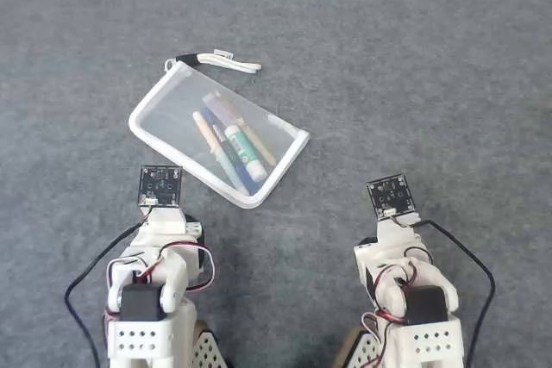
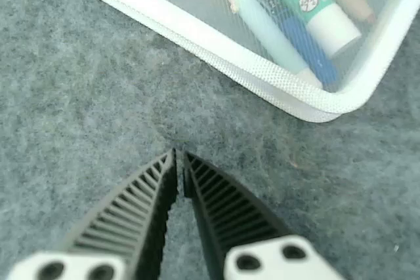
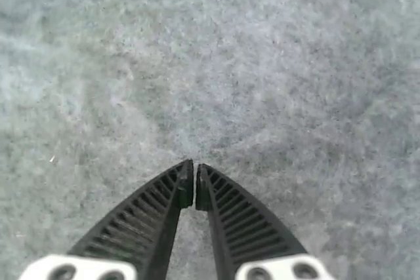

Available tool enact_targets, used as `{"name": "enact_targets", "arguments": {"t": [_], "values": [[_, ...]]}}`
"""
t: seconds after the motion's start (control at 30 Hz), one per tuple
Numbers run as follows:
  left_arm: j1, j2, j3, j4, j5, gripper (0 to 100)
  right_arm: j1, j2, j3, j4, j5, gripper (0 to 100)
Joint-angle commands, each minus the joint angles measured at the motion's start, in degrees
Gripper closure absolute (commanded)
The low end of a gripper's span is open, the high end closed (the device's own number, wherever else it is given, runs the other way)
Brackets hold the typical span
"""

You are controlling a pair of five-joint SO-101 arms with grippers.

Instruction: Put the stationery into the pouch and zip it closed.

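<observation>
1. The left gripper point(image 2: 178, 155) hangs just above the grey mat point(image 2: 85, 96). Its jaws are pressed together at the tips and grasp nothing. The nearest corner of the pouch point(image 2: 197, 37) lies just ahead of it, apart from the tips.
2. The right gripper point(image 3: 194, 164) is likewise closed tip to tip and empty. It hangs over bare mat, well apart from the pouch.
3. In the high view the pouch point(image 1: 172, 114) lies flat and slantwise on the mat, ahead of the left arm. The stationery is already inside. A glue stick point(image 1: 246, 151), a blue pen point(image 1: 226, 148) and a few paler pens or pencils lie side by side behind the mesh.
4. At the pouch's far corner sit the dark zip pull point(image 1: 184, 60) and a white strap point(image 1: 228, 61) trailing off along the mat.
5. Judging from this, the loading step is done and only the zip remains. I cannot tell whether the zip along the far edge is open or drawn shut.
6. If it is open, the next move likely needs one gripper to open and pin the pouch down. The other would pinch the small pull and draw it along the edge without dragging the pouch.
</observation>
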Motion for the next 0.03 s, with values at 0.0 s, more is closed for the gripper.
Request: {"name": "enact_targets", "arguments": {"t": [0.0], "values": [[-0.3,-0.8,-0.7,0.3,-0.4,99,0.4,-0.6,1.1,0.3,-0.6,99.1]]}}
